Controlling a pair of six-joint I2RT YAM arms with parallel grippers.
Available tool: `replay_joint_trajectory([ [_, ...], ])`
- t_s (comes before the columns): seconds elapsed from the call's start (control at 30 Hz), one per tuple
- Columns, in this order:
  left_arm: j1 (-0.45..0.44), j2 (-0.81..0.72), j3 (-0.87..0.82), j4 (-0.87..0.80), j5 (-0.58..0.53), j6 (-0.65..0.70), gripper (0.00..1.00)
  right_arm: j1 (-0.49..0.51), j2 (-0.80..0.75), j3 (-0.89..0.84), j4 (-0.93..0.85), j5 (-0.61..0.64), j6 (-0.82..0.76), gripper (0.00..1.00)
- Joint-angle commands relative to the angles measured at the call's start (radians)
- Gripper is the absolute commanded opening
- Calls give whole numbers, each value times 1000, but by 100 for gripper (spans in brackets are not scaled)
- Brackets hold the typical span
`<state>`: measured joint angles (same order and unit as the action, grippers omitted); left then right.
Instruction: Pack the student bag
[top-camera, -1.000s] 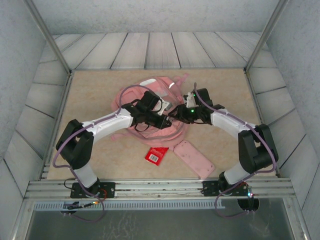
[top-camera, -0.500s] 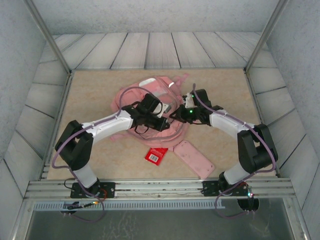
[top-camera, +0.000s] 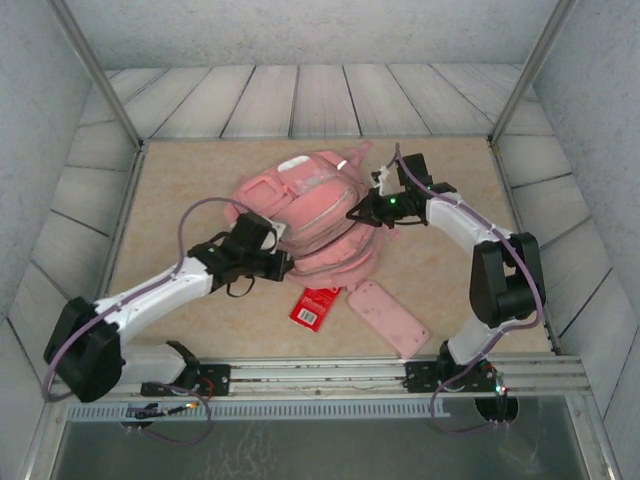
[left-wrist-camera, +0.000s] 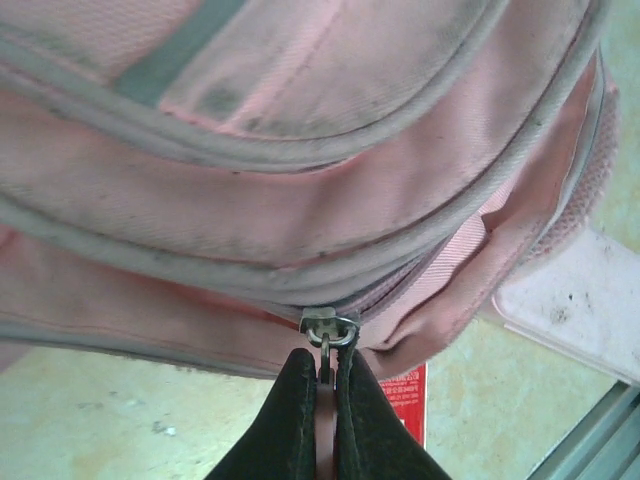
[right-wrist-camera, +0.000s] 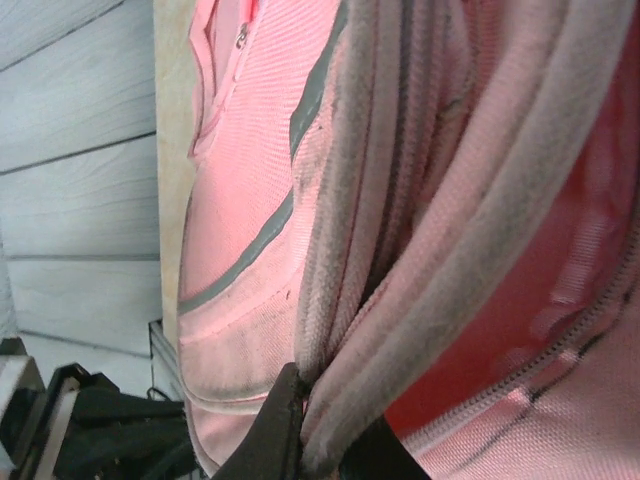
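The student bag (top-camera: 305, 205) lies front pockets up in the middle of the table (top-camera: 467, 186), a little toward the far side. The red packet (top-camera: 313, 307) and the pencil case (top-camera: 388, 317) lie just beside its near edge, not yet inside.

We have our left gripper (left-wrist-camera: 322, 372) at the bag's near left side. Its jaws are pressed tight together on the tab hanging from the zip pull (left-wrist-camera: 328, 325), and the slider sits at the fingertips. We judge this grip is there to run the zip along its track and open the main pocket.

Our right gripper (right-wrist-camera: 322, 445) is at the opposite, far right side. Its jaws are closed hard on a fold of the bag's thick piped edge (right-wrist-camera: 420, 300). We take this as the anchor: soft fabric would slide or bunch under a pull on the zip, so one arm pins the bag and makes the track taut while the other does the pulling.

Packing proper has not begun, as the opening has to come first.
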<state>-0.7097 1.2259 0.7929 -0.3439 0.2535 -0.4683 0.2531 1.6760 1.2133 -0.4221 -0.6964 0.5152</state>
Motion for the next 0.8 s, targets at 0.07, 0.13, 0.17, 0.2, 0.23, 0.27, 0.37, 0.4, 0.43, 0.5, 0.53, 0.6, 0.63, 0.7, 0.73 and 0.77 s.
replay_joint_trajectory([
  [0.07, 17, -98, -5, -225, 9, 75, 0, -39, 100, 164, -31, 35, -94, 0],
  [0.13, 17, -99, 10, -205, 57, 86, 0, -14, 109, 179, -15, 50, -81, 2],
  [0.17, 15, -93, 17, -187, 82, 87, 0, -2, 111, 180, 2, 51, -67, 3],
  [0.2, 12, -83, 22, -164, 104, 88, 0, 7, 116, 183, 19, 43, -56, 5],
  [0.23, 5, -70, 33, -136, 123, 88, 0, 21, 124, 192, 28, 34, -48, 7],
  [0.27, -1, -55, 42, -114, 136, 89, 0, 31, 137, 207, 26, 32, -46, 8],
  [0.37, -36, 15, 92, -54, 159, 86, 0, 61, 180, 282, -47, 79, -76, 10],
  [0.4, -50, 42, 111, -37, 165, 78, 0, 71, 188, 306, -79, 106, -93, 13],
  [0.43, -66, 72, 133, -10, 172, 66, 0, 78, 189, 325, -108, 134, -109, 18],
  [0.5, -96, 122, 167, 48, 181, 38, 0, 81, 175, 326, -128, 161, -122, 28],
  [0.53, -105, 150, 183, 83, 185, 18, 0, 81, 160, 316, -135, 171, -128, 34],
  [0.6, -117, 198, 210, 139, 200, -8, 0, 81, 124, 285, -152, 199, -141, 42],
  [0.63, -120, 223, 227, 162, 207, -16, 0, 81, 99, 259, -162, 215, -148, 44],
  [0.7, -126, 262, 263, 178, 208, -19, 0, 81, 47, 205, -181, 245, -158, 46],
  [0.73, -128, 283, 286, 177, 208, -14, 0, 80, 16, 170, -190, 260, -162, 47],
  [0.77, -129, 301, 306, 173, 209, -9, 0, 81, -16, 137, -197, 271, -162, 47],
])
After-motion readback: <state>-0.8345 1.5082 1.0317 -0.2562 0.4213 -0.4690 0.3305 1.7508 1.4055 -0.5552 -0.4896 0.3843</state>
